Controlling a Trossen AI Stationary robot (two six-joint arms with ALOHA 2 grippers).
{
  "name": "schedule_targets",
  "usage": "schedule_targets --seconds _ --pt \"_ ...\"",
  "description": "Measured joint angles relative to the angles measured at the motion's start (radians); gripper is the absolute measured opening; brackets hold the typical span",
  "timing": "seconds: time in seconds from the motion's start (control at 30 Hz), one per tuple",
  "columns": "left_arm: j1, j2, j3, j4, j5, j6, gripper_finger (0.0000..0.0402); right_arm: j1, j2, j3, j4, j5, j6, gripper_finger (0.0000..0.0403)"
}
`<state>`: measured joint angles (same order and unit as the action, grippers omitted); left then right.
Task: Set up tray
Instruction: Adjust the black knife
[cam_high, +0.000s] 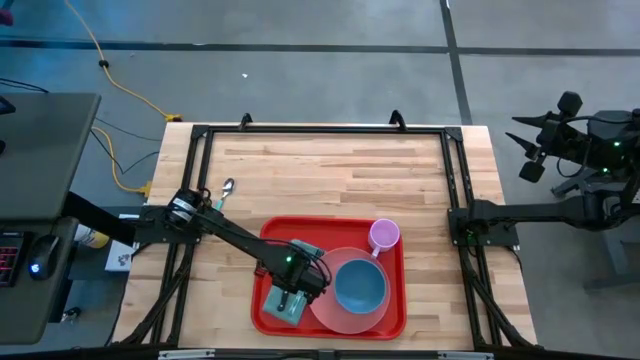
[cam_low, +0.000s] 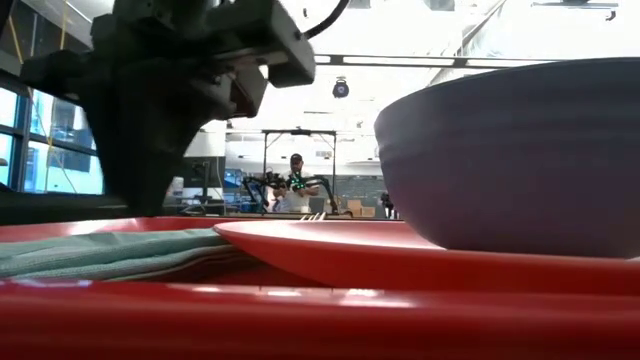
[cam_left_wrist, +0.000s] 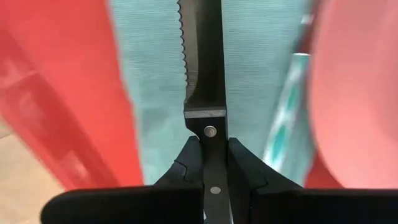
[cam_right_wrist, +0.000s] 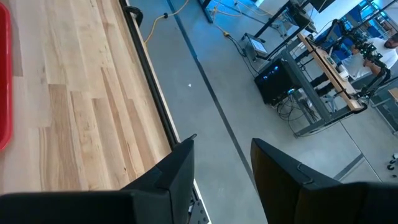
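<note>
The red tray (cam_high: 268, 318) lies at the table's near middle. On it are a teal napkin (cam_left_wrist: 155, 93), a round pink plate (cam_high: 335, 318) with a blue bowl (cam_high: 360, 285), and a pink cup (cam_high: 384, 235). My left gripper (cam_high: 293, 298) is over the napkin, left of the plate, shut on a knife (cam_left_wrist: 205, 56) with a serrated blade and a black riveted handle. The blade lies along the napkin; whether it touches it I cannot tell. My right gripper (cam_right_wrist: 224, 168) is open and empty, off the table's right edge; it also shows in the high view (cam_high: 535, 150). My left gripper pinches the knife's black handle (cam_left_wrist: 211, 144) between its two fingers (cam_left_wrist: 180, 171), just behind where the blade begins. The fingers point down across the handle, one on each narrow edge. The blade points away from the fingers, over the napkin.
A spoon (cam_high: 226, 190) lies on the bare wood left of the tray, near the left arm's base. A black frame (cam_high: 320, 128) runs round the table. Bare wood lies behind the tray. A person (cam_low: 295, 185) stands far off in the room.
</note>
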<state>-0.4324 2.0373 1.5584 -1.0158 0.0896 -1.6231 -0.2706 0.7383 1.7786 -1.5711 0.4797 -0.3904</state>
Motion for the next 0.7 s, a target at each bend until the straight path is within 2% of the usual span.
schedule_targets --seconds 0.7 --pt "0.000 0.011 0.000 0.026 -0.005 0.030 0.0064 0.000 0.000 0.000 0.000 0.000 0.000 0.0138"
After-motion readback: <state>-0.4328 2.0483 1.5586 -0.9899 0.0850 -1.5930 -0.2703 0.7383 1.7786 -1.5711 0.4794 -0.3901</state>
